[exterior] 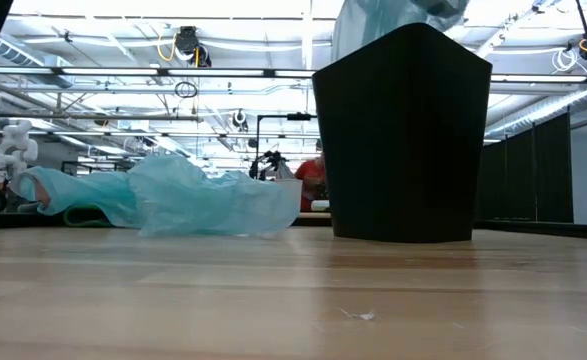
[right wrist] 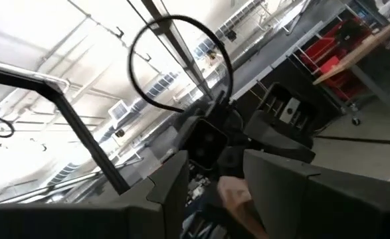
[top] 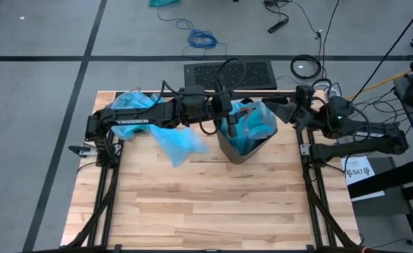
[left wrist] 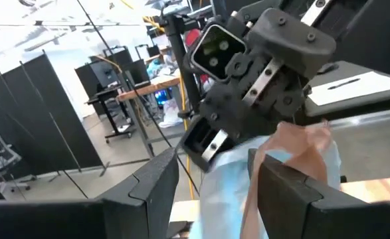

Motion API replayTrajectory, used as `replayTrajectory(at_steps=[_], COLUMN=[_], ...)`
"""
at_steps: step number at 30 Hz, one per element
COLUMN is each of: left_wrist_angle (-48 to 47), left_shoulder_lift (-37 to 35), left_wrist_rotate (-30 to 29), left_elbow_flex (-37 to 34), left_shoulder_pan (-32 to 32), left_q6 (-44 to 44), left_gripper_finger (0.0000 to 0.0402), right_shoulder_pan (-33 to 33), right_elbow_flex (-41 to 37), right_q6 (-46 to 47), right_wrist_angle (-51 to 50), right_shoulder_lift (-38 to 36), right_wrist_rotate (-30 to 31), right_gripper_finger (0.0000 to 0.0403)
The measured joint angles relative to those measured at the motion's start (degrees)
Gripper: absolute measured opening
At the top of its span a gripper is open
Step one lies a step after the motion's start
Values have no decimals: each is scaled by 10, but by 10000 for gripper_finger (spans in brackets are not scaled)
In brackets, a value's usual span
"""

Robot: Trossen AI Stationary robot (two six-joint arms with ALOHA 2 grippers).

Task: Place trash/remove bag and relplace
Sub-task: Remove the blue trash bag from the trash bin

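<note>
Two grippers meet over one bin (top: 243, 149), which stands at the far middle of the table (top: 206, 211). The left gripper (top: 229, 126) reaches in from the left and hangs over the bin's left rim; the right gripper (top: 285, 111) comes from the right and sits just past the bin's far right corner. In the left wrist view the left gripper's (left wrist: 211, 179) fingers (left wrist: 156, 180) stand spread, with the blue liner (left wrist: 229, 174) showing between them and a brownish scrap (left wrist: 299, 143) against one finger; I judge it is not clamped on anything. In the right wrist view the right gripper's (right wrist: 211, 174) fingers (right wrist: 171, 180) have a gap between them, with a pale bit low in it; whether they pinch it I cannot tell.

The liner (top: 257, 121) puffs up out of the bin's mouth, and the trash, if any is inside, is hidden from me. The rim of that liner lies directly under and between the two grippers, so both are about equally close; the left one is more squarely over the opening.

A second blue bag (top: 179, 144) lies loose and crumpled on the table left of the bin, under the left arm, long side running left to right. A dark vented mat (top: 229, 74) sits beyond the far edge. Nothing blocks the bin's mouth but the bunched liner and the arms themselves, which crowd each other.
</note>
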Motion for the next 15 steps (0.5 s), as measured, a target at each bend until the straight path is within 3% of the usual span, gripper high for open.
replayTrajectory(at_steps=[7, 15], left_wrist_angle=[-35, -82], left_shoulder_lift=[0, 0], left_wrist_rotate=[5, 10], left_elbow_flex=[0, 0], left_shoulder_pan=[0, 0], left_q6=[1, 1], left_gripper_finger=[185, 185], right_shoulder_pan=[0, 0], right_elbow_flex=[0, 1], right_q6=[6, 58], right_wrist_angle=[-52, -250], right_shoulder_lift=[-42, -107], right_wrist_rotate=[8, 53], right_gripper_finger=[137, 137])
